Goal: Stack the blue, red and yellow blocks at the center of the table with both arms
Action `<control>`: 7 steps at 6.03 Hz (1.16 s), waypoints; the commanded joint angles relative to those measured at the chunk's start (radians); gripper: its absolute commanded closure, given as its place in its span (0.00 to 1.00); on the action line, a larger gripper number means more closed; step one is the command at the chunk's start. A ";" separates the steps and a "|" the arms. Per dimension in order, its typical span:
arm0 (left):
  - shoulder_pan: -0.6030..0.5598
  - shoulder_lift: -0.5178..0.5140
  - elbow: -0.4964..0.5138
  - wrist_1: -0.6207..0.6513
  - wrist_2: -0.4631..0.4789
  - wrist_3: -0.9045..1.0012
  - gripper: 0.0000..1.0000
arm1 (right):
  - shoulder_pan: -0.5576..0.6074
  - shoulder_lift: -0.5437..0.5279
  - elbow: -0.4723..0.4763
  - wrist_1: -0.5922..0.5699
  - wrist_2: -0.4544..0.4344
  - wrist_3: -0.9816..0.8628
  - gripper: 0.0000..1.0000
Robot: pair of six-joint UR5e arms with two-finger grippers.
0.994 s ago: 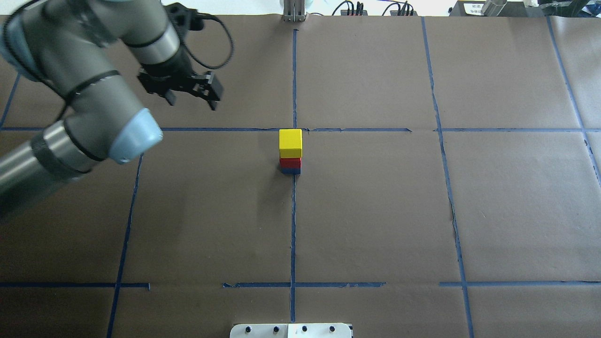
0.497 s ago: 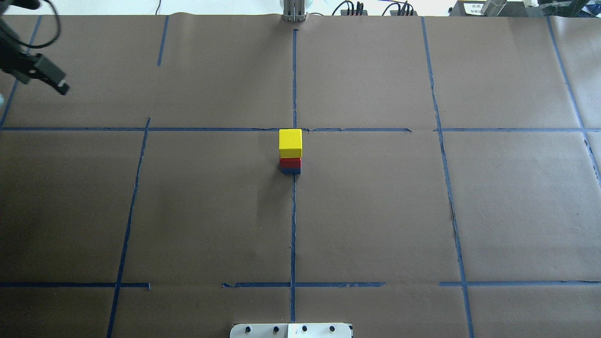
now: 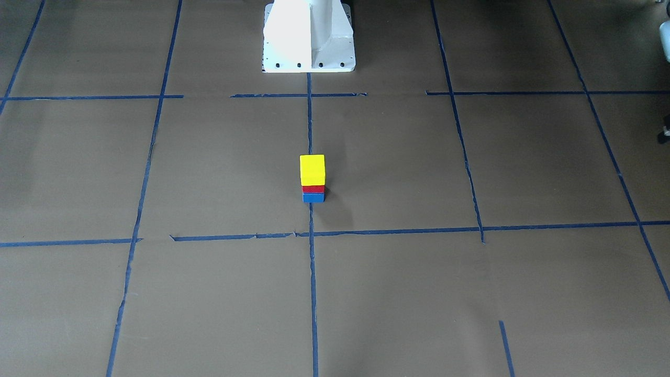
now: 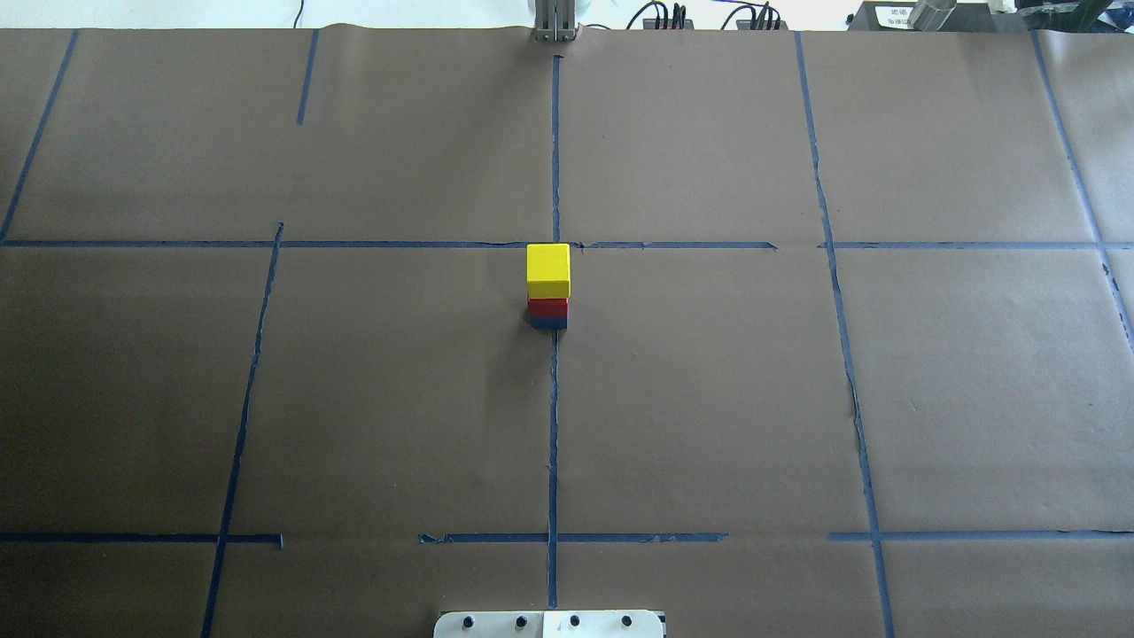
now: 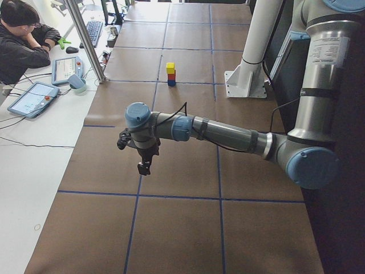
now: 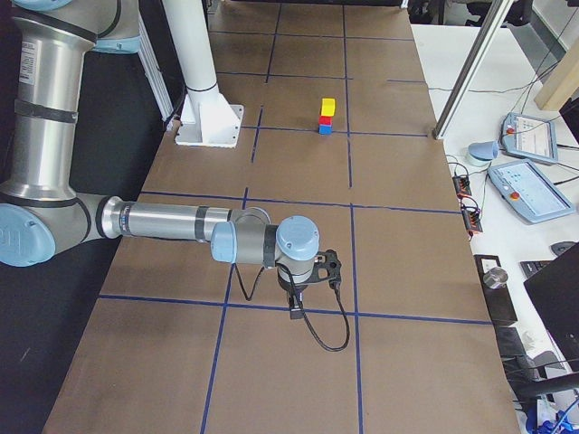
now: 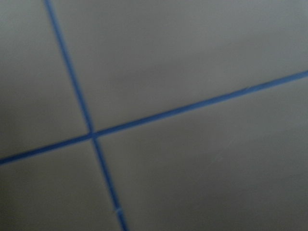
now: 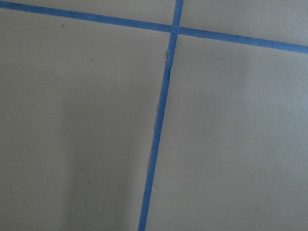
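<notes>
Across your brown surface (image 4: 709, 399), the left end effector (image 5: 142, 163) has pulled out of the overhead view. It is open; whether the right end effector (image 6: 298, 307) is apart, I cannot tell. The yellow block (image 4: 548, 270) sits on the red block (image 4: 548, 307), which sits on the blue block (image 4: 548, 322), at centre. The stack looks finished.

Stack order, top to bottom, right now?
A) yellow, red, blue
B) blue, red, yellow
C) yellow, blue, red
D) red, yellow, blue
A: the yellow block sits on the red block, which rests on the blue block.
</notes>
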 commanded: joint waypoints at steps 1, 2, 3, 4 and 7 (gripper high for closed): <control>-0.064 0.129 0.000 -0.074 -0.017 0.024 0.00 | 0.000 0.008 -0.012 0.000 0.000 0.000 0.00; -0.064 0.140 0.006 -0.083 -0.016 0.025 0.00 | 0.000 0.008 -0.013 0.000 -0.001 0.000 0.00; -0.062 0.139 0.006 -0.086 -0.014 0.028 0.00 | 0.000 0.006 -0.012 0.000 0.000 0.000 0.00; -0.062 0.129 0.009 -0.083 -0.017 0.021 0.00 | 0.000 0.008 -0.013 0.000 -0.003 -0.001 0.00; -0.058 0.135 -0.014 -0.084 -0.011 0.024 0.00 | 0.000 0.003 -0.013 0.000 -0.001 -0.003 0.00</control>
